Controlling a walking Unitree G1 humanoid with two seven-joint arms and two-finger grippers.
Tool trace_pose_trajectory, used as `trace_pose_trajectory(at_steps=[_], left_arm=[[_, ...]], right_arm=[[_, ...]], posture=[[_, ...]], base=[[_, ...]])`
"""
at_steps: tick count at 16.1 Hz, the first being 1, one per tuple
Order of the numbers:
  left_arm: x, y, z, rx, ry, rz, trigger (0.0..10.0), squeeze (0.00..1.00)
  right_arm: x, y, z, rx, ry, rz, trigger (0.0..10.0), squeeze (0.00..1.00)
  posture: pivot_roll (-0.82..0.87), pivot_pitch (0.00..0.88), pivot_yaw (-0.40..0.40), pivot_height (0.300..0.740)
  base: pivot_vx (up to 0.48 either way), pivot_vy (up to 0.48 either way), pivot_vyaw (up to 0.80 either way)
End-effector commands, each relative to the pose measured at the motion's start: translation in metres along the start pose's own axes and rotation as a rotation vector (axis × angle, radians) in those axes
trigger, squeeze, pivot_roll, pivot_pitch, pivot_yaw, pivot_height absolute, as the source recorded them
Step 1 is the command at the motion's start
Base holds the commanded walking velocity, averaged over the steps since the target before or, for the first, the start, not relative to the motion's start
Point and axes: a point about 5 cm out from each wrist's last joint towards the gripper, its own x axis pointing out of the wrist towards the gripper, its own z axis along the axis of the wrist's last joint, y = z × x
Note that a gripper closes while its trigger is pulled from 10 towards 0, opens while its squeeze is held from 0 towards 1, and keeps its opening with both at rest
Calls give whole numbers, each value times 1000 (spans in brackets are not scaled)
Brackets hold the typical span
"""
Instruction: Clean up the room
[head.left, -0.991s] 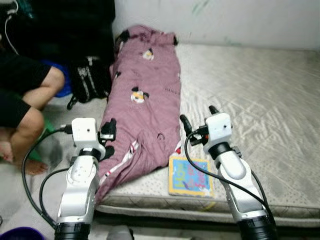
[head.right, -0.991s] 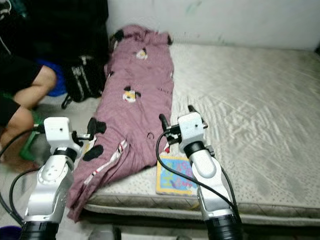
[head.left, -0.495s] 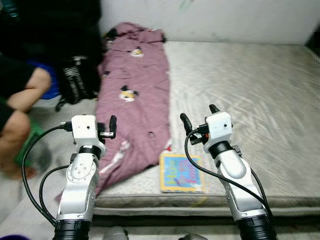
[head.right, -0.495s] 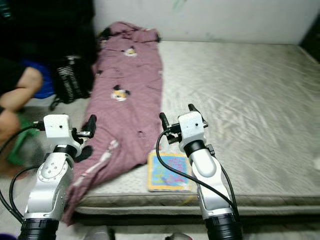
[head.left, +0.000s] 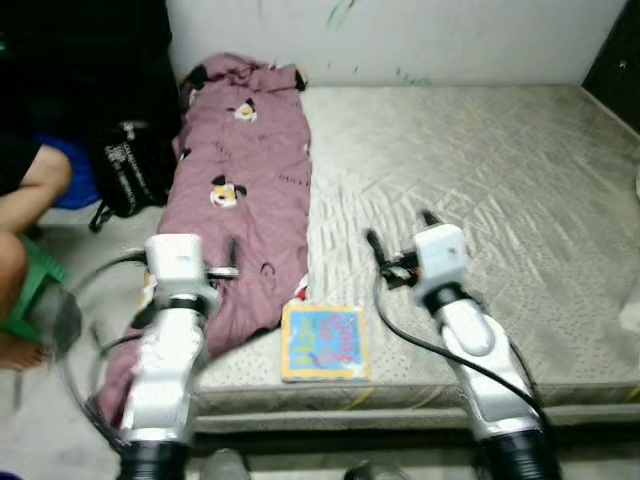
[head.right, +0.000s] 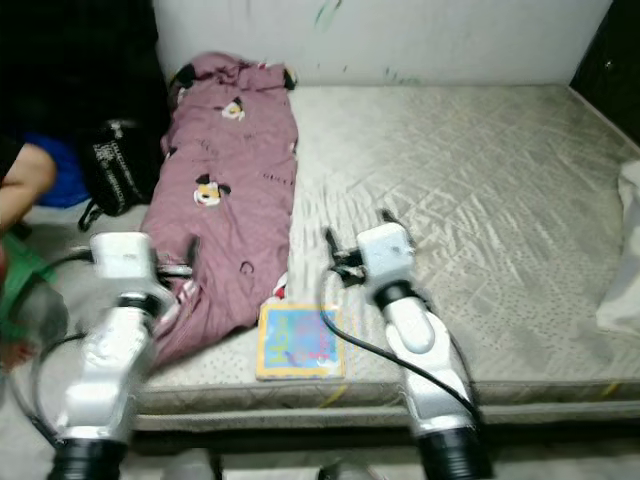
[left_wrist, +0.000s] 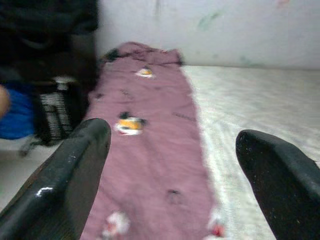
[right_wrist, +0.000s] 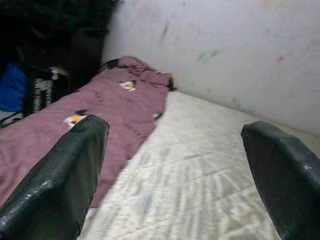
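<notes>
A person's knee (head.left: 35, 185) shows at the far left, beside a black bag (head.left: 130, 175) on the floor against the mattress's (head.left: 480, 170) left edge. A mauve blanket (head.left: 235, 215) with cartoon patches runs along that left edge from the wall to the front corner. The left tool (head.left: 232, 262) hovers over its lower end, fingers spread and released. A colourful book (head.left: 323, 342) lies at the front edge. The right tool (head.left: 398, 234) hangs above the mattress, also released, holding nothing.
</notes>
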Motion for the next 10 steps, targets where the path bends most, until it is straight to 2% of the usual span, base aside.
trace_pose_trajectory(at_steps=[1, 4, 8, 10], left_arm=[[1, 8, 2, 14, -5, 23, 10000, 0], [2, 8, 2, 14, -6, 22, 10000, 0], [2, 7, 2, 15, -7, 20, 10000, 0], [2, 7, 2, 16, -6, 17, 10000, 0]], right_arm=[[3, 4, 4, 9, -20, 15, 10000, 0], [3, 5, 4, 4, -20, 18, 10000, 0], [4, 6, 4, 0, -20, 23, 10000, 0], [4, 6, 4, 0, -20, 24, 10000, 0]], posture=[[18, 0, -26, 740], [18, 0, -26, 740], [18, 0, -27, 740], [17, 0, -26, 740]], base=[[0, -356, 0], [0, -356, 0], [0, -352, 748], [0, -349, 0]])
